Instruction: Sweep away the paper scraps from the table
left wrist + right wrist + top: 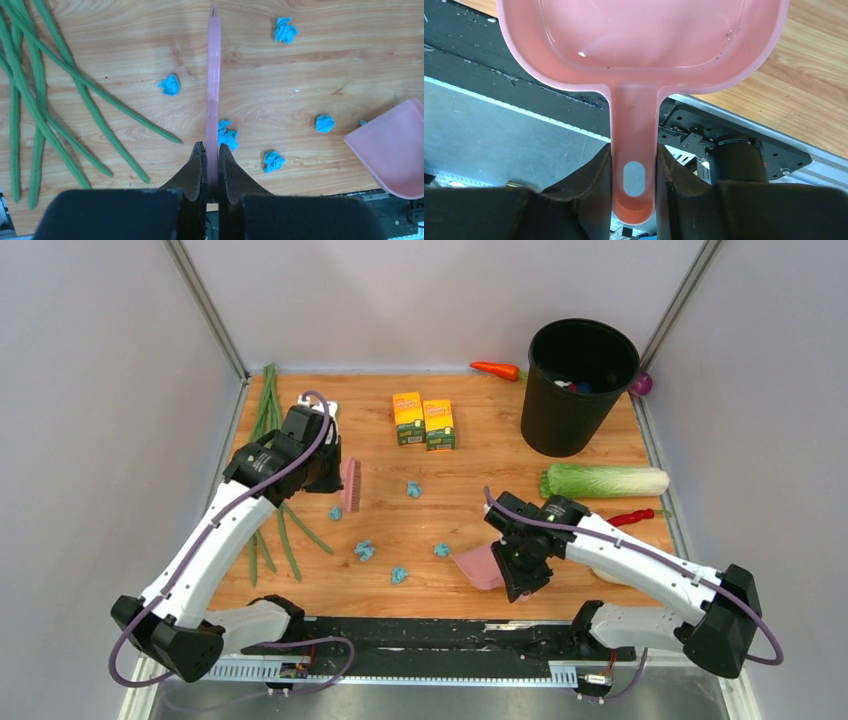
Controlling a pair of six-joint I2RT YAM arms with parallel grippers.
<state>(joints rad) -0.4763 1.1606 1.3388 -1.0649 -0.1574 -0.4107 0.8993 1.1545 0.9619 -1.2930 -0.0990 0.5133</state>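
- The left gripper (212,150) is clamped on the thin handle of a pink brush (350,485), with both fingers pressed flat against the handle's sides.
- The brush is held over the left part of the table (480,455), its head seen just beside the gripper in the top view.
- The right gripper (634,150) is closed on the handle of a pink dustpan (478,566), gripped close to the hanging hole.
- The dustpan is placed at the near edge of the table, its open mouth faced toward the scraps.
- Five paper scraps (364,551) are counted in the top view, all on bare wood between brush and dustpan.
- One scrap is noted just beside the brush head and one farther back toward the centre.
- Three scraps are nearer the front edge. The rightmost is close to the dustpan mouth; contact cannot be told.
- Green beans (268,420) are laid along the left edge.
- A black bin (575,390) is stood at the far right, with a napa cabbage (605,480) in front of it.
- Two yellow-orange boxes (425,420) are set at the far centre.
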